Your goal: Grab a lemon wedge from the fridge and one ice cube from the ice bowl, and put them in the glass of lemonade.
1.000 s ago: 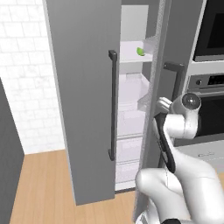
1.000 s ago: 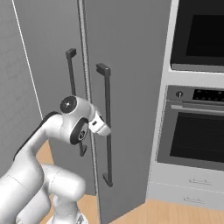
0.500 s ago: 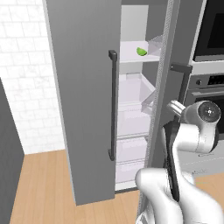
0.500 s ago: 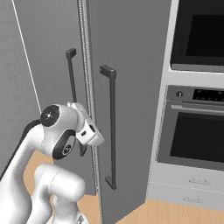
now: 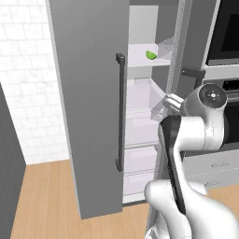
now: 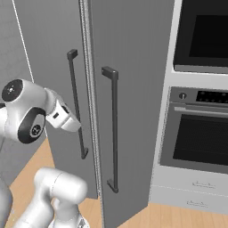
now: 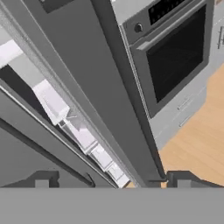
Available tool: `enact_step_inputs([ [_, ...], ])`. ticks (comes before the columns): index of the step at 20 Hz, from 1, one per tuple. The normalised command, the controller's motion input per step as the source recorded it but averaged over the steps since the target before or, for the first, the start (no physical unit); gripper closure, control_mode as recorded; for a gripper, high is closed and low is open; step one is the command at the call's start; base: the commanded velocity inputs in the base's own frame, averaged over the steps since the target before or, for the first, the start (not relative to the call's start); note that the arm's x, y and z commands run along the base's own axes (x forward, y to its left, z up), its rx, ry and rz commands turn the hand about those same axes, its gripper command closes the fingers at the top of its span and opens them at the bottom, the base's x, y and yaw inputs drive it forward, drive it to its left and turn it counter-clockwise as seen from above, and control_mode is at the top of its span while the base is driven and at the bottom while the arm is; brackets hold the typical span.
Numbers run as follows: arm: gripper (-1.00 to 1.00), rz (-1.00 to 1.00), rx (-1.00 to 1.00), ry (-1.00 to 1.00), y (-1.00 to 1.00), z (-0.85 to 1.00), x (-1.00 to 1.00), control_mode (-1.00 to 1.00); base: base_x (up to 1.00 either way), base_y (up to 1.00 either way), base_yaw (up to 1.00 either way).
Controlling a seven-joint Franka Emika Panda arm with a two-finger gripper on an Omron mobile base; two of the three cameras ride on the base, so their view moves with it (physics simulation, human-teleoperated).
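Left base view: tall grey two-door fridge [image 5: 88, 107] ajar, small lime-green lemon wedge [image 5: 151, 55] upper centre on white shelf [image 5: 140, 60]; tool [image 7: 113, 180] spread wide, empty.

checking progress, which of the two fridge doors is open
The right fridge door is swung open, showing the shelves and the lemon wedge. The left fridge door is closed.
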Motion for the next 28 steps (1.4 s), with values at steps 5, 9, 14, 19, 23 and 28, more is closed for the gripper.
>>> enact_step_inputs([
  [5, -1.00, -0.16, -0.28, 0.18, 0.61, -0.07, 0.99, -1.00, 0.00, 0.00, 0.00],
  [9, -1.00, -0.24, -0.34, 0.14, 0.24, -0.20, 1.00, -1.00, 0.00, 0.00, 0.00],
  [14, -1.00, -0.26, -0.25, 0.07, 0.00, -0.02, 0.31, -1.00, 0.00, 0.00, 0.00],
  [19, -1.00, -0.27, -0.19, 0.18, 0.00, 0.01, 0.41, -1.00, 0.00, 0.00, 0.00],
  [23, -1.00, -0.19, -0.08, -0.09, 0.00, -0.10, 0.04, -1.00, 0.00, 0.00, 0.00],
  [28, -1.00, -0.04, -0.06, -0.03, 0.00, 0.00, 0.27, -1.00, 0.00, 0.00, 0.00],
])
